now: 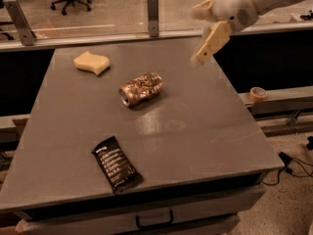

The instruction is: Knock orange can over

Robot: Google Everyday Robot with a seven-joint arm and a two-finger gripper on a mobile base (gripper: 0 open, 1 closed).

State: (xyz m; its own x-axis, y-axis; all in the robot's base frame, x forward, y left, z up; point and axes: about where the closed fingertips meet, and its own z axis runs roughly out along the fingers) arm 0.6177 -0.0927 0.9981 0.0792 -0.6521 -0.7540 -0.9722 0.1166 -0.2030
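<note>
The orange can (141, 88) lies on its side near the middle of the grey table (205, 131), its silver top facing front left. It is coppery-orange with a mottled print. My gripper (196, 36) hangs in the air above the table's back right part, to the right of the can and well apart from it. Its pale fingers (211, 42) are spread open and hold nothing.
A yellow sponge (91, 62) lies at the back left. A black snack packet (116, 163) lies near the front edge. A tape roll (257, 93) sits on a ledge to the right. A metal post (153, 14) stands behind the table.
</note>
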